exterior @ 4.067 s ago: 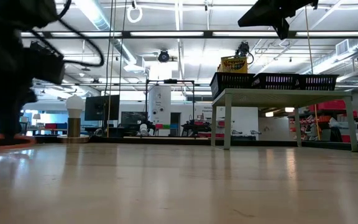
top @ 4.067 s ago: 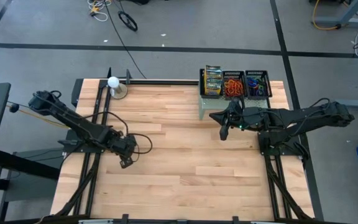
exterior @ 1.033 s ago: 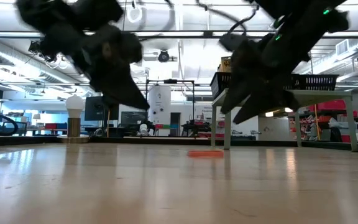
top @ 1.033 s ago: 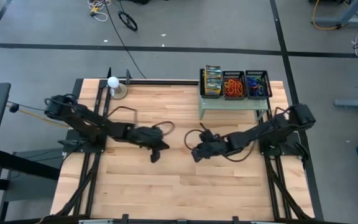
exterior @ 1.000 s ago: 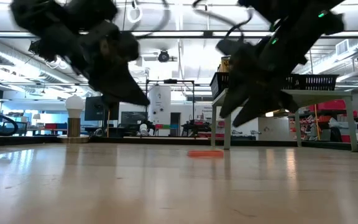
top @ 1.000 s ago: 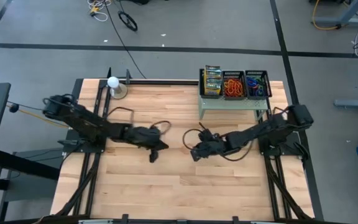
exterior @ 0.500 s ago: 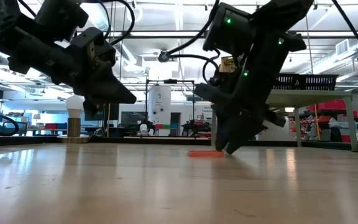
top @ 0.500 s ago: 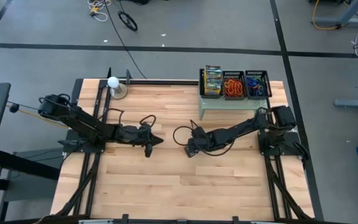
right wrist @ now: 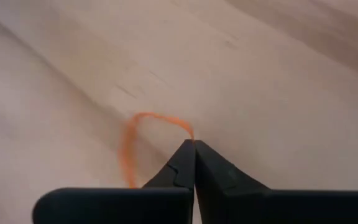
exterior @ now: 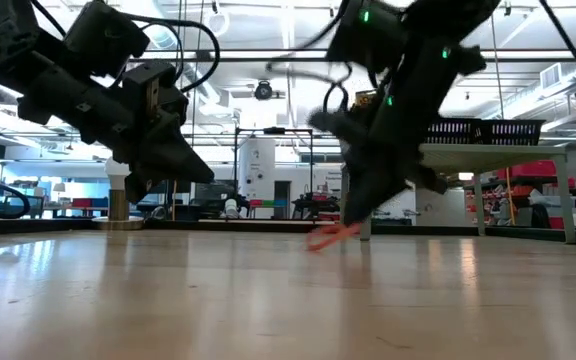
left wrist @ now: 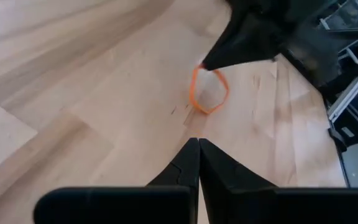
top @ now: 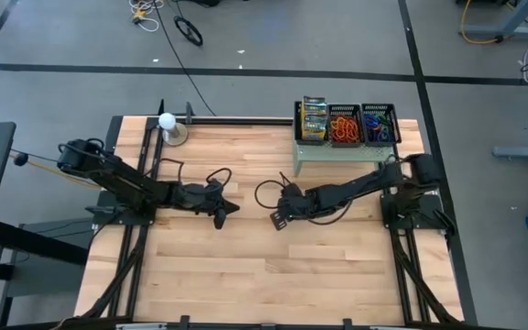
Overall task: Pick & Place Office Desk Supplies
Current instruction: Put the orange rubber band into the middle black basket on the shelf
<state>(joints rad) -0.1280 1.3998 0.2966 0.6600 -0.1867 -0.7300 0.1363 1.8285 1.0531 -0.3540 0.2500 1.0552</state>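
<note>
Orange rubber band (right wrist: 143, 134); dark claw (right wrist: 194, 144); pale wood-grain table (top: 246, 266); black mesh trays (top: 346, 124).

band: orange rubber band (right wrist: 143, 137) blurred, edge-cut | trays' (top: 362, 125) contents: indistinct

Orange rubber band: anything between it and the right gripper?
Nothing visible. The right gripper is shut on the orange rubber band, pinching its edge at mid-table; the left gripper hangs nearby, apart from it.

Smooth pale wooden table (top: 246, 266)
</note>
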